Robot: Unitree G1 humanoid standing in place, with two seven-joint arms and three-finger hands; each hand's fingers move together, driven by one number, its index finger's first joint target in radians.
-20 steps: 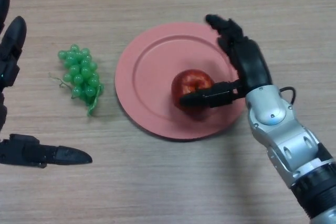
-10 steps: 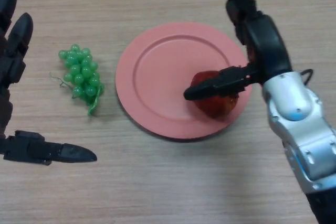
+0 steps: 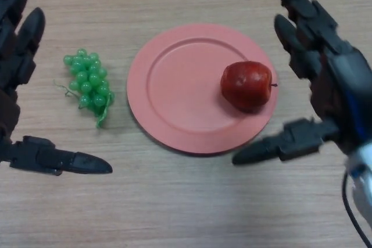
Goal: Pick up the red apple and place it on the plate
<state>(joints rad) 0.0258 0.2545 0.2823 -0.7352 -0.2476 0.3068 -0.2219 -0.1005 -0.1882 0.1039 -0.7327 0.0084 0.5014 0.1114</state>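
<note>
right hand (image 3: 334, 79) splayed beside red apple (image 3: 246, 85) on plate (image 3: 174, 85)

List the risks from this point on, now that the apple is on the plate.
1. The red apple lies tipped on its side, stem pointing right, near the pink plate's right rim; a nudge might roll it off.
2. The right hand, open, is close beside that rim; its thumb could clip the plate.
3. The left hand, open, flanks the green grapes and could sweep them.
</note>
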